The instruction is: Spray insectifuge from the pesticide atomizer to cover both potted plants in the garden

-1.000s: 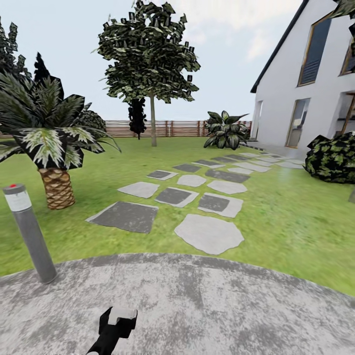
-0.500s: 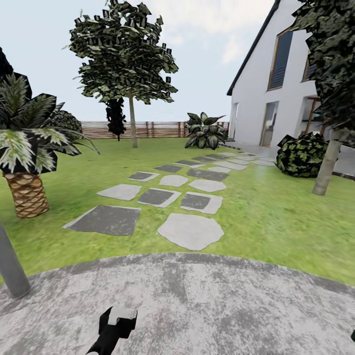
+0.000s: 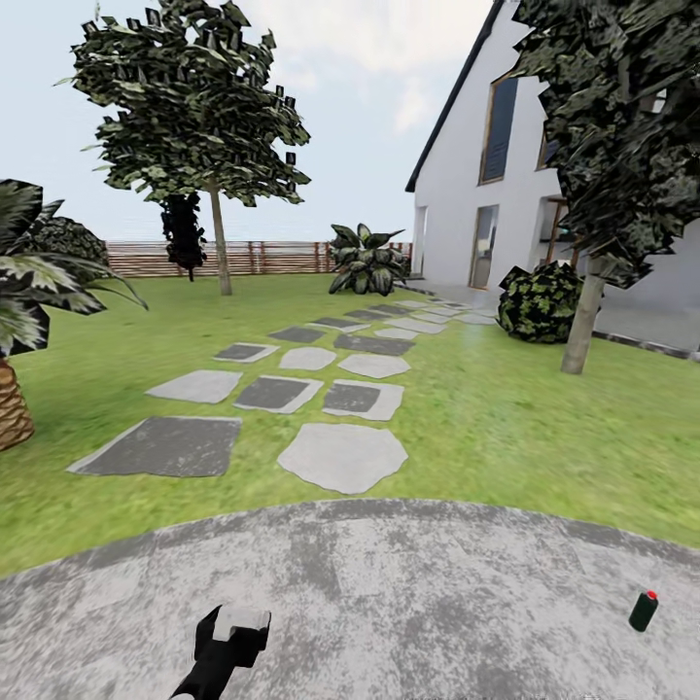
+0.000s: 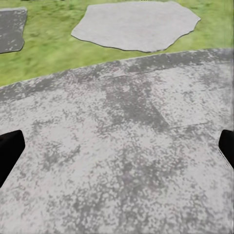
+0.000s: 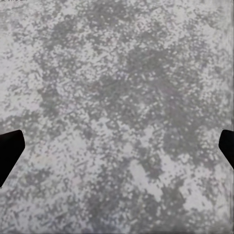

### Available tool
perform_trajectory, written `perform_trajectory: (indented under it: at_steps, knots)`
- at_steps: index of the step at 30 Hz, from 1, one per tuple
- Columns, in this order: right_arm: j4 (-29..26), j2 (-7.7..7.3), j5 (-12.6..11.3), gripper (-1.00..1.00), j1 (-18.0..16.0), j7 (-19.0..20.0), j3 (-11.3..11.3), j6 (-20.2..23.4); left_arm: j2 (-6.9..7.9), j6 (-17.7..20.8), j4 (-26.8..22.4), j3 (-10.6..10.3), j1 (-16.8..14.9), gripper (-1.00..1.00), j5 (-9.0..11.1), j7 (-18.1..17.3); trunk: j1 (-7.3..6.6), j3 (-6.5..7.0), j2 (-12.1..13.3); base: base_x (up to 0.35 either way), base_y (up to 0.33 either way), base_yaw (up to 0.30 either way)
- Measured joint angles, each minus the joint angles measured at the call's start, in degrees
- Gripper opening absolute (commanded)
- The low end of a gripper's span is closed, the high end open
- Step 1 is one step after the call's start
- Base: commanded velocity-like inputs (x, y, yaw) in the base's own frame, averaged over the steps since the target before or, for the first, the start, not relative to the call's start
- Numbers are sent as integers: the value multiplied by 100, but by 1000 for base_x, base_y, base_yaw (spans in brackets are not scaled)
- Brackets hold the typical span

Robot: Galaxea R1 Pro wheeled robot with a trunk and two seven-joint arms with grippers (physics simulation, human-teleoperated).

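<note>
Hand [image 4: 117, 151] spread wide over grey patio [image 4: 122, 146].

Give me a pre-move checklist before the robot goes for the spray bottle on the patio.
1. Pesticide atomizer located: ok, a small dark bottle with a red top standing on the stone patio, low at the head view's right.
2. Atomizer upright: ok, it stands nearly vertical.
3. Left gripper free: ok, fingers wide apart over bare patio, nothing between them.
4. Right gripper free: ok, fingers wide apart over patio stone.
5. Path to the atomizer: ok, only bare patio lies between the robot and the bottle.
6. Potted plants found: cannot tell, no small rosettes are identifiable on the lawn.
</note>
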Motion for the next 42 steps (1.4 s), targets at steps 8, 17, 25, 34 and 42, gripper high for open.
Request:
perform_trajectory:
  at_steps: [8, 17, 25, 34, 42]
  knots:
    - [0, 2, 3, 100, 0, -2, 0, -1, 0, 0, 0, 0, 0, 100, 0, 0, 0, 14, 0, 0, 0, -182]
    - [0, 7, 14, 100, 0, -9, 0, -9, 0, 0, -1, 0, 0, 100, 0, 0, 0, 16, 0, 0, 0, -10]
    - [0, 7, 10, 100, 0, -9, 0, -9, 0, 0, 0, 0, 0, 100, 0, 0, 0, 22, 0, 0, 0, -128]
    - [0, 7, 8, 100, 0, -9, 0, -8, 0, 0, 0, 0, 0, 100, 0, 0, 0, 42, 0, 0, 0, -269]
    - [-2, 8, 8, 100, 0, -9, -2, -6, 0, -2, 2, -1, 0, 100, -3, 0, -1, 60, 0, 46, -149, -273]
